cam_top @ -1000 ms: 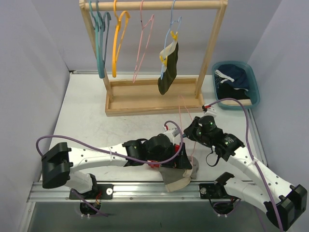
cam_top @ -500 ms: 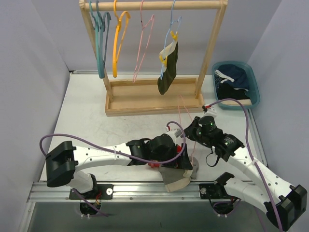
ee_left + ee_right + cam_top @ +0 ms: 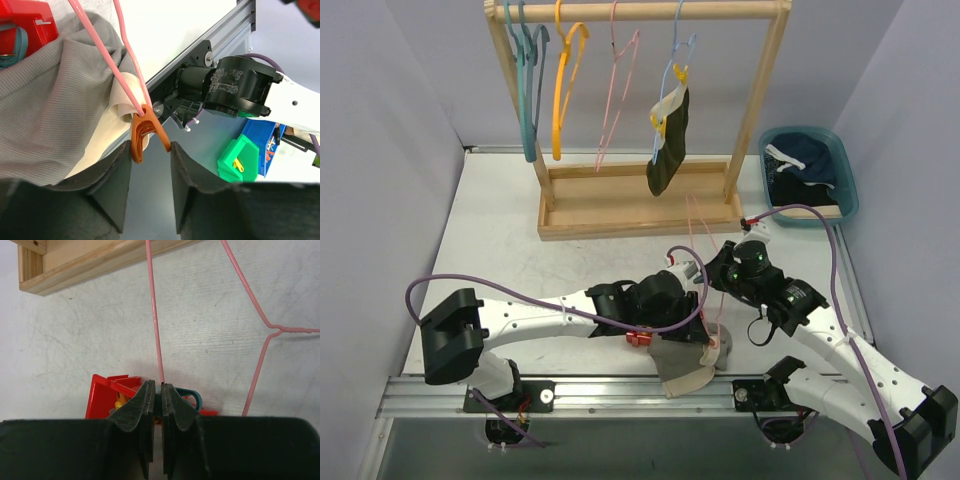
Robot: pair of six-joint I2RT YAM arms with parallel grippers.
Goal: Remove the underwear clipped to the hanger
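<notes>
A grey-beige underwear [image 3: 50, 100] with a pale waistband lies at the table's near edge [image 3: 682, 368], fastened to a pink hanger [image 3: 100, 45] by an orange clip [image 3: 149, 131]. My left gripper [image 3: 150, 160] has its fingers pressed on the clip's two handles [image 3: 712, 345]. My right gripper [image 3: 161, 390] is shut on the pink hanger's wire [image 3: 154, 315] and holds it tilted above the table [image 3: 717, 270]. A dark olive underwear [image 3: 667, 140] hangs clipped to a blue hanger on the rack. Navy underwear [image 3: 807, 160] lies in the blue bin.
A wooden rack [image 3: 640, 205] with several bare hangers stands at the back. A blue bin [image 3: 850, 185] sits at the back right. A small red tray [image 3: 102, 395] with clips lies under the arms, and a teal clip [image 3: 194, 396] is beside it. The table edge [image 3: 200, 45] is close.
My left gripper's jaws have closed in from wide open onto the orange clip, and the left arm has shifted slightly. The right arm has kept still with the hanger.
</notes>
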